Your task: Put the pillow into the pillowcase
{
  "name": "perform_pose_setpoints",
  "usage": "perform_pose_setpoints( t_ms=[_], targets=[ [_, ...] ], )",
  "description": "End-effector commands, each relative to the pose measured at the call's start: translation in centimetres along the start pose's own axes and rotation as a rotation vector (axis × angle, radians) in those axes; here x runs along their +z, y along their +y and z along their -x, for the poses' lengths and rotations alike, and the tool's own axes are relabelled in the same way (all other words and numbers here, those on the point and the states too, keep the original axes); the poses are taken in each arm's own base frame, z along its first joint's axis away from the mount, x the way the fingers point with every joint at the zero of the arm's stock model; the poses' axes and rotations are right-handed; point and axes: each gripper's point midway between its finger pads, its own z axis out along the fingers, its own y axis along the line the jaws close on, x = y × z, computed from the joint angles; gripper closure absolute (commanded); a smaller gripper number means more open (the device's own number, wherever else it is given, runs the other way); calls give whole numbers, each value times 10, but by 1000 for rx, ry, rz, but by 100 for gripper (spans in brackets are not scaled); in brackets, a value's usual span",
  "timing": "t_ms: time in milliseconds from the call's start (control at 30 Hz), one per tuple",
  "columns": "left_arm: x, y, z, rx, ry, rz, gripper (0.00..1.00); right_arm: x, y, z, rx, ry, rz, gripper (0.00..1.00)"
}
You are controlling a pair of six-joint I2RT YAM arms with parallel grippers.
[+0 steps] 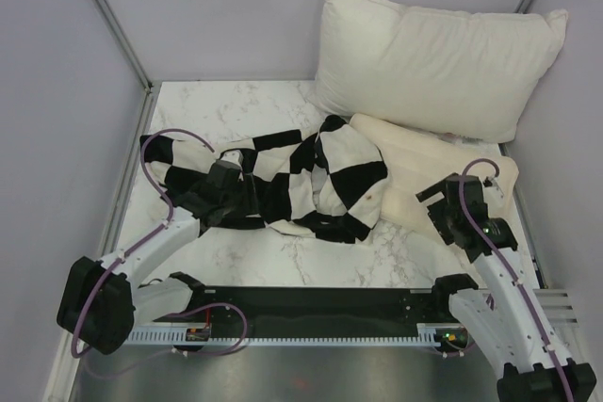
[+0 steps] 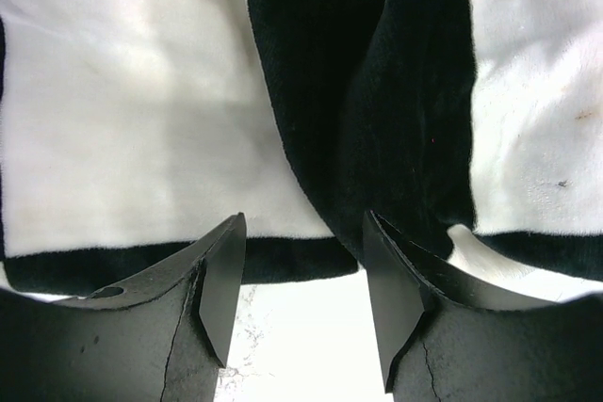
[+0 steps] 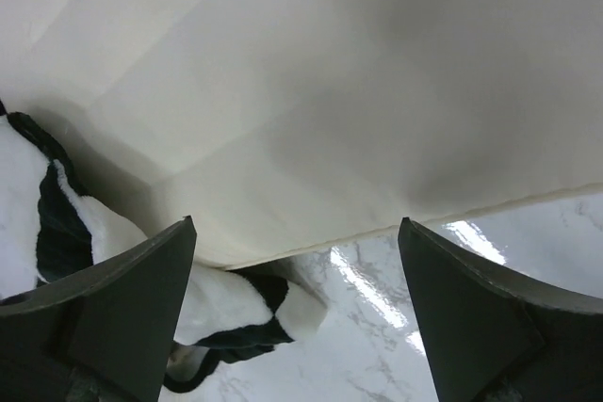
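On the table (image 1: 236, 101), pillow (image 1: 443, 171) against bunched pillowcase (image 1: 301, 181).
Both likely light and floppy; grip at edges. Left gripper (image 2: 303, 223) half-open at the case's hem, right gripper (image 3: 297, 233) spread wide over the pillow's edge, both empty.

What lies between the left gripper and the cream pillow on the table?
The bunched checkered pillowcase fills that stretch, from the left gripper over its left part up to the pillow. The top external view shows this.
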Motion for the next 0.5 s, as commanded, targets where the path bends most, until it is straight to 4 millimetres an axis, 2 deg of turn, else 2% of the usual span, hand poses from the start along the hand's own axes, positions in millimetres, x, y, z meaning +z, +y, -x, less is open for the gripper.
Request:
perform_pose_setpoints(
  t_ms=[0, 33, 200, 233, 267, 333, 367, 400, 467],
  targets=[
    [-10, -10, 17, 20, -49, -32, 39, -4, -8, -17, 275, 39, 31, 5],
    [-11, -11, 18, 14, -51, -35, 39, 6, -21, -28, 301, 56, 7, 5],
    [-13, -15, 20, 11, -51, -53, 39, 31, -35, -29, 400, -3, -15, 5],
    [-13, -15, 21, 10, -58, -53, 39, 40, -42, -34, 419, 2, -37, 5],
    [-13, -14, 20, 12, -56, -51, 39, 45, -36, -34, 436, 3, -14, 5],
    [-14, -12, 20, 8, -63, -44, 38, 63, -48, -38, 436, -15, -64, 5],
    [-15, -12, 21, 10, -66, -43, 38, 70, -43, -22, 439, -97, -42, 5],
    [-15, -12, 21, 10, -67, -46, 38, 76, -52, -19, 436, -132, -89, 4],
    [-15, -13, 20, 12, -63, -49, 38, 78, -56, -4, 431, -216, -115, 5]
  ],
)
